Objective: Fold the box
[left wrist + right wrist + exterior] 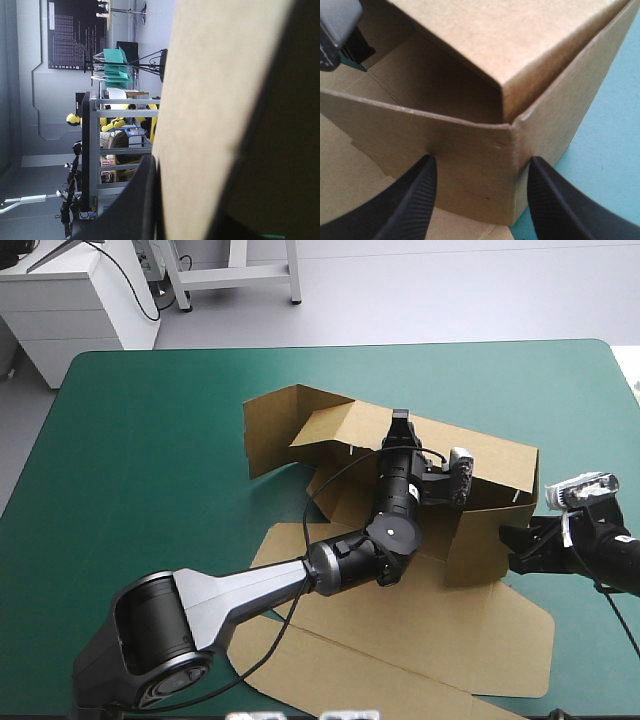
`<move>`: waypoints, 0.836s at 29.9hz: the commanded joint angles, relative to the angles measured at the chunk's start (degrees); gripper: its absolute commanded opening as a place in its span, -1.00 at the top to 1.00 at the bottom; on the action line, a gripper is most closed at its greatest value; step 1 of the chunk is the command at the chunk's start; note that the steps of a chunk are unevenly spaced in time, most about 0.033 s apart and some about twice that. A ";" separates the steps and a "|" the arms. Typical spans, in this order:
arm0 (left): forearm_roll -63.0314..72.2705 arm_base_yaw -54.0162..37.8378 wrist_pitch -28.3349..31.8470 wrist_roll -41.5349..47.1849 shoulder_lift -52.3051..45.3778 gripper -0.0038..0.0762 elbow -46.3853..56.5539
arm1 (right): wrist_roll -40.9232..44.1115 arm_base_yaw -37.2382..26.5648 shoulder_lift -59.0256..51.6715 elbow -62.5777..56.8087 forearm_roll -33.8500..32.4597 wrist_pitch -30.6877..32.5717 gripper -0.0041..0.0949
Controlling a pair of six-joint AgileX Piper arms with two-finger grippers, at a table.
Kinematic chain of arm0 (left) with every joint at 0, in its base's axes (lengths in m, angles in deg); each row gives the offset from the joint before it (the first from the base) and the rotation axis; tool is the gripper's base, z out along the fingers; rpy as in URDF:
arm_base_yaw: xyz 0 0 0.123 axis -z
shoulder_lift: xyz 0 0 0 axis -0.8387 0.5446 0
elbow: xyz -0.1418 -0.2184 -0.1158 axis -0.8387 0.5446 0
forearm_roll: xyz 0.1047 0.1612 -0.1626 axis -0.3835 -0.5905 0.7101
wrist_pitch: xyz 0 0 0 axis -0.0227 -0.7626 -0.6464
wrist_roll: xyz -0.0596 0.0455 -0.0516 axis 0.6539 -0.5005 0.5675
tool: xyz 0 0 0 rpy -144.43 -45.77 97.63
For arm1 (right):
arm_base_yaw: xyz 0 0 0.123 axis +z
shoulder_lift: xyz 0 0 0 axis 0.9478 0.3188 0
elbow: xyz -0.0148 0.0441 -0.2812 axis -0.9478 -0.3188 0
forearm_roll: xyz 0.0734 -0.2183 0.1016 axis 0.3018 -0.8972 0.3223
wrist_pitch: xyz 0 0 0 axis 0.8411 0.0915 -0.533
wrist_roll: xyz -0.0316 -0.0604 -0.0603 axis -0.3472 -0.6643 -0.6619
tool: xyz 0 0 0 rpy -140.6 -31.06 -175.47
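High view: the brown box [480, 480], matte board, walls raised, sits central on the table [150, 440]. Left wrist view: left fingers [137, 205] pinch its smooth panel. Right wrist view: ribbed right fingers [415, 195] gape, flanking a creased corner.

Left tool [400, 420] in box [500, 465], seemingly on a wall [210, 125]; right tool [480, 167] outside.

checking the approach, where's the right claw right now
High view: the right claw is at the table's right side, open, just beside the box's raised right corner. Its wrist view shows the black fingers standing either side of that corner.
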 commanded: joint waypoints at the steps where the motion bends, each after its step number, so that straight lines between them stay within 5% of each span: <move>1: 1.02 0.38 0.35 1.09 -2.67 0.92 -1.07 | -0.72 2.01 -0.31 0.84 1.78 -5.76 -0.13; 8: 1.02 0.38 1.35 1.33 -5.50 0.92 -1.07 | -0.72 6.24 0.55 -3.45 4.61 -20.31 -0.13; 13: 1.37 0.38 3.33 1.33 -6.33 0.92 -1.07 | -4.34 8.83 4.75 -4.89 10.19 -25.07 -0.04; 21: 2.22 0.38 3.70 0.89 -6.33 0.92 -1.07 | -9.14 12.86 11.88 -4.89 16.20 -31.53 0.35; 25: 2.12 0.38 3.79 0.89 -6.33 0.92 -1.07 | -9.71 14.82 13.30 -4.89 17.42 -32.75 0.92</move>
